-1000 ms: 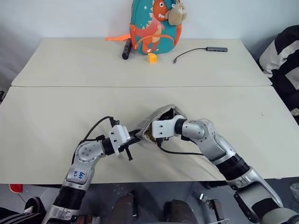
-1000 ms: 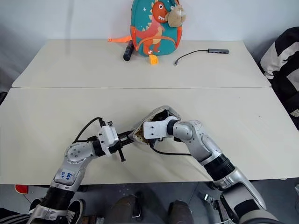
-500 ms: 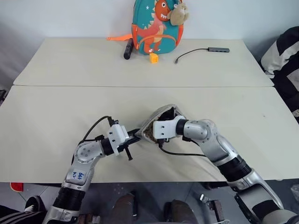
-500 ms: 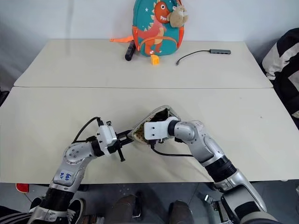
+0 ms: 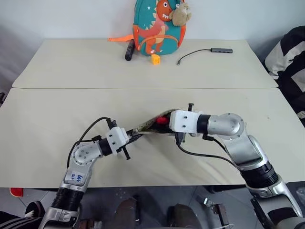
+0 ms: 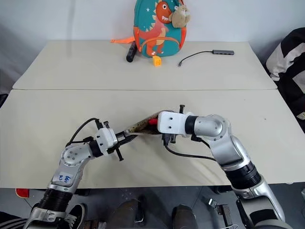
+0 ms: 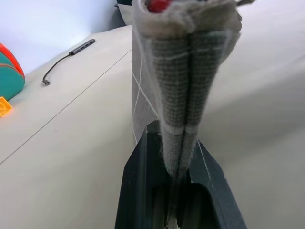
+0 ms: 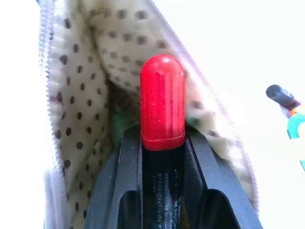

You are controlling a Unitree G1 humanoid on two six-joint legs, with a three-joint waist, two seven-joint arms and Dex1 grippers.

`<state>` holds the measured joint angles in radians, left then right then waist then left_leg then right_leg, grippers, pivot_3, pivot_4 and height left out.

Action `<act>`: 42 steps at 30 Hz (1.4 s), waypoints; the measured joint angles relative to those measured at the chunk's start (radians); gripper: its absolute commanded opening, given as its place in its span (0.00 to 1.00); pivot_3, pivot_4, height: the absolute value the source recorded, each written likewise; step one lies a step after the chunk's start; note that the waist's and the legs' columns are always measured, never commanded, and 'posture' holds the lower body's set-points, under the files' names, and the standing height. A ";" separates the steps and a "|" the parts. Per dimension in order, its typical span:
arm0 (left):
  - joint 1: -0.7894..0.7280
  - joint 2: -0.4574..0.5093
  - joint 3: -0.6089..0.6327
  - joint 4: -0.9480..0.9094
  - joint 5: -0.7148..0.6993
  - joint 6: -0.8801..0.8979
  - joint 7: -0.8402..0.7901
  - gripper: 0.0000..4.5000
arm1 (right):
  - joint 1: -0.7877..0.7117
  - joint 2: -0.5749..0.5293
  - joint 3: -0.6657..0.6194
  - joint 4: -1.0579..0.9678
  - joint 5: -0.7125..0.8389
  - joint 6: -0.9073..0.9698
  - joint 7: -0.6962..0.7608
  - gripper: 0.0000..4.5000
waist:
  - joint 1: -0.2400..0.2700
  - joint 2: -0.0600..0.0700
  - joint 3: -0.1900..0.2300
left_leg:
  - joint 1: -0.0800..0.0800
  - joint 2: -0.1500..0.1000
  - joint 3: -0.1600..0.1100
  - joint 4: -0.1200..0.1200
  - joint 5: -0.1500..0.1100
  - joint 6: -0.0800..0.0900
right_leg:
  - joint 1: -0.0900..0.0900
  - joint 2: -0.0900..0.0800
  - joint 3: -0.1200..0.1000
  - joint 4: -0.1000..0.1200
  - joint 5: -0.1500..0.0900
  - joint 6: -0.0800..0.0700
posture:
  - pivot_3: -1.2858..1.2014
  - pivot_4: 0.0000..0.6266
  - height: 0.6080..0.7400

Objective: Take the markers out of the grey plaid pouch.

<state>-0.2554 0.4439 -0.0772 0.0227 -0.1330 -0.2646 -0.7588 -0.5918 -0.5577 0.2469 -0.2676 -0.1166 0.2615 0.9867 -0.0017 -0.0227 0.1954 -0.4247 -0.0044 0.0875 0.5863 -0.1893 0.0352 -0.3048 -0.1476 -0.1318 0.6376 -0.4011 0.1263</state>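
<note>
Right gripper (image 8: 163,143) is clamped on the red marker (image 8: 162,102), red cap sticking out past the fingertips at the mouth of the grey plaid pouch (image 5: 147,128). Left gripper (image 7: 174,179) is pinched shut on the pouch's other end, fabric folded between its fingers, pouch stretched between the two over the near table (image 5: 43,129). Something green shows deep in the dotted lining (too blurred to call it the green marker). The red marker's body shows between the fingers.

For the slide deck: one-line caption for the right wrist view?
Right gripper clamps a red-capped marker at the mouth of the dotted-lined grey plaid fabric pouch.
</note>
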 measured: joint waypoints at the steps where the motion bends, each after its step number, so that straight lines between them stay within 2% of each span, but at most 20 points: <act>1: -0.006 0.001 0.000 0.009 0.002 -0.003 0.002 0.00 | 0.003 -0.006 -0.013 -0.010 0.035 0.001 0.018 0.15 | 0.000 0.000 0.000 | 0.000 0.000 0.000 0.000 0.000 0.000 | 0.000 0.000 0.000 0.000 0.000 0.000 | 0.52 0.24 1.00; 5: -0.014 0.010 0.011 0.034 0.007 -0.018 0.006 0.00 | 0.009 -0.021 -0.084 -0.045 0.179 0.037 0.063 0.15 | 0.000 0.000 0.000 | 0.000 0.000 0.000 0.000 0.000 0.000 | 0.000 0.000 0.000 0.000 0.000 0.000 | 0.52 0.24 1.00; 9: -0.016 0.025 0.041 0.058 -0.002 -0.031 0.008 0.00 | -0.062 0.022 -0.240 -0.054 0.424 0.248 0.025 0.15 | -0.005 0.001 0.001 | 0.000 0.001 0.000 0.000 0.000 0.000 | 0.000 -0.001 0.000 0.000 0.000 0.000 | 0.52 0.24 1.00; 12: -0.016 0.022 0.062 0.070 -0.023 -0.028 0.010 0.00 | -0.139 -0.010 -0.313 -0.062 0.509 0.365 -0.024 0.15 | -0.003 0.001 0.001 | 0.000 0.001 -0.001 0.000 -0.001 -0.001 | 0.000 -0.001 0.000 0.000 0.000 -0.001 | 0.52 0.24 1.00; 16: -0.014 0.024 0.074 0.086 -0.040 -0.032 -0.003 0.00 | -0.152 -0.148 -0.314 0.047 0.478 0.500 -0.085 0.15 | 0.007 0.001 0.001 | -0.002 0.000 -0.001 0.001 -0.002 0.001 | 0.000 -0.002 0.000 -0.001 0.001 0.000 | 0.52 0.24 1.00; 20: -0.009 0.023 0.079 0.104 -0.057 -0.041 -0.010 0.00 | -0.120 -0.284 -0.252 0.150 0.369 0.528 -0.120 0.15 | 0.001 0.001 0.001 | -0.003 0.000 0.001 0.001 -0.002 0.002 | -0.001 -0.002 -0.001 -0.003 0.001 0.001 | 0.52 0.24 1.00; 24: -0.010 0.014 0.077 0.105 -0.059 -0.045 -0.017 0.00 | -0.052 -0.275 -0.228 0.208 0.345 0.615 -0.176 0.15 | -0.004 0.001 0.001 | -0.002 0.001 0.002 0.001 -0.002 0.002 | -0.001 -0.002 -0.001 -0.002 0.001 0.001 | 0.52 0.24 1.00; 28: -0.010 0.013 0.077 0.106 -0.059 -0.048 -0.020 0.00 | 0.001 -0.271 -0.212 0.320 0.304 0.614 -0.238 0.15 | 0.000 0.001 0.001 | -0.003 0.001 0.002 0.002 -0.002 0.002 | -0.001 -0.001 -0.001 -0.003 0.001 0.001 | 0.52 0.24 1.00; 32: -0.009 0.007 0.078 0.106 -0.059 -0.050 -0.020 0.00 | -0.001 -0.236 -0.265 0.402 0.298 0.597 -0.293 0.15 | 0.002 0.001 0.001 | -0.003 0.001 0.002 0.004 -0.002 0.002 | 0.001 -0.001 -0.001 -0.003 0.001 0.001 | 0.52 0.24 1.00; 34: -0.009 0.007 0.078 0.106 -0.059 -0.051 -0.021 0.00 | -0.008 -0.206 -0.297 0.440 0.305 0.594 -0.324 0.32 | 0.002 0.001 0.001 | -0.003 0.000 0.002 0.005 -0.002 0.003 | 0.001 -0.001 -0.001 -0.003 0.001 0.001 | 0.52 0.24 1.00; 36: -0.009 0.007 0.078 0.106 -0.059 -0.051 -0.021 0.00 | -0.009 -0.191 -0.302 0.468 0.308 0.601 -0.335 0.43 | 0.002 0.001 0.001 | -0.003 0.000 0.002 0.004 -0.002 0.003 | 0.000 -0.001 -0.001 -0.003 0.001 0.001 | 0.52 0.24 1.00; 42: -0.009 0.004 0.078 0.106 -0.059 -0.052 -0.021 0.00 | -0.010 -0.174 -0.306 0.492 0.317 0.604 -0.344 0.87 | 0.000 0.002 0.001 | -0.003 0.001 0.002 0.004 -0.002 0.003 | 0.000 -0.001 -0.001 -0.002 0.001 0.001 | 0.52 0.24 1.00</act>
<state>-0.2643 0.4483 0.0006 0.1283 -0.1922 -0.3171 -0.7801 -0.6022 -0.7321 -0.0591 0.2247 0.2004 0.8651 0.6423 -0.0018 -0.0203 0.1967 -0.4279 -0.0037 0.0896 0.5902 -0.1917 0.0379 -0.3051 -0.1489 -0.1326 0.6354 -0.3997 0.1277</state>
